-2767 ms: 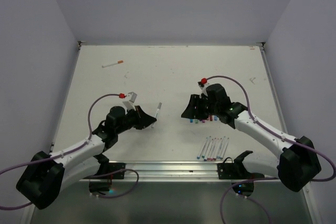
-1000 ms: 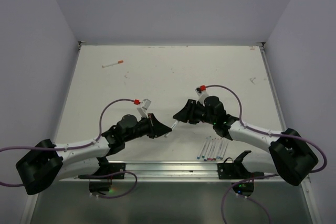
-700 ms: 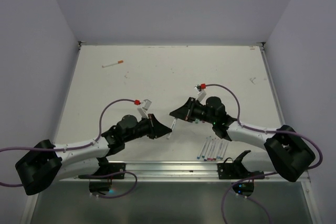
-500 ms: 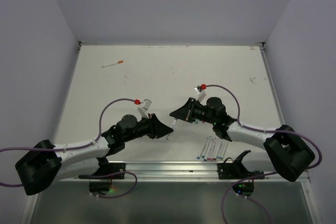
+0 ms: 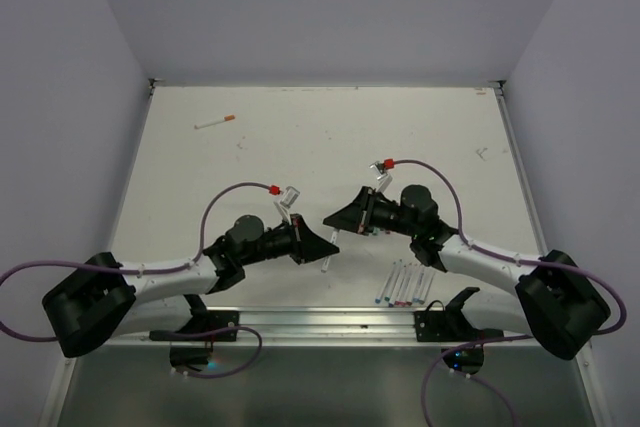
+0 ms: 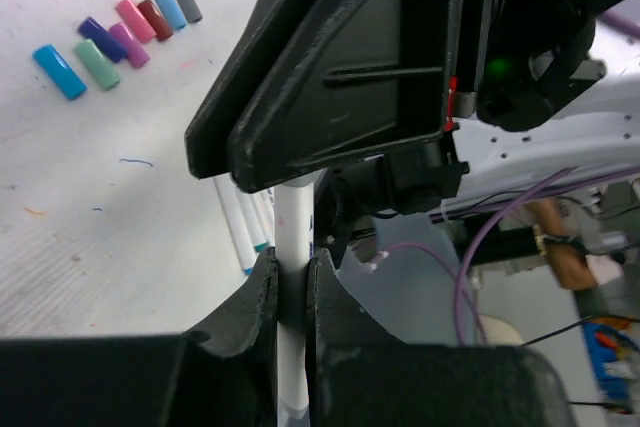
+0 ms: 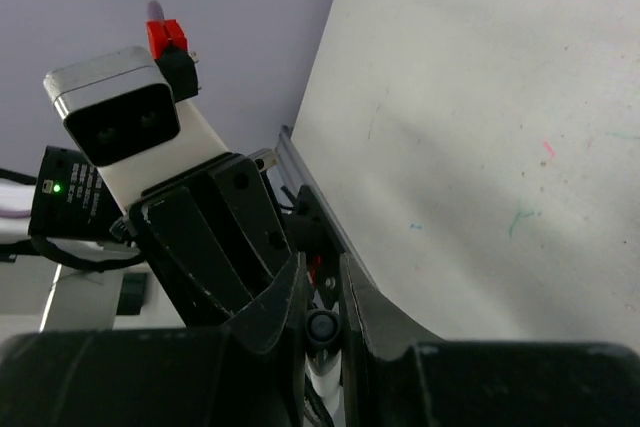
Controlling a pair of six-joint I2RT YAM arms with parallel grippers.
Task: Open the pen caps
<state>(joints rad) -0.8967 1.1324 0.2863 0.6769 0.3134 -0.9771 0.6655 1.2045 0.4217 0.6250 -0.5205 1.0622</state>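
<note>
One white pen (image 6: 294, 217) stands clamped in my left gripper (image 6: 294, 269). Its far end runs in between the closed fingers of my right gripper (image 7: 321, 282), and I cannot tell the colour of that end. Eight loose caps (image 6: 128, 45) lie close together in a slanting line: blue, green, dark purple, magenta, pink, dark red, light blue, grey. A row of pens (image 5: 404, 284) lies side by side, coloured ends toward me. An orange-ended pen (image 5: 214, 123) lies alone at the far left.
</note>
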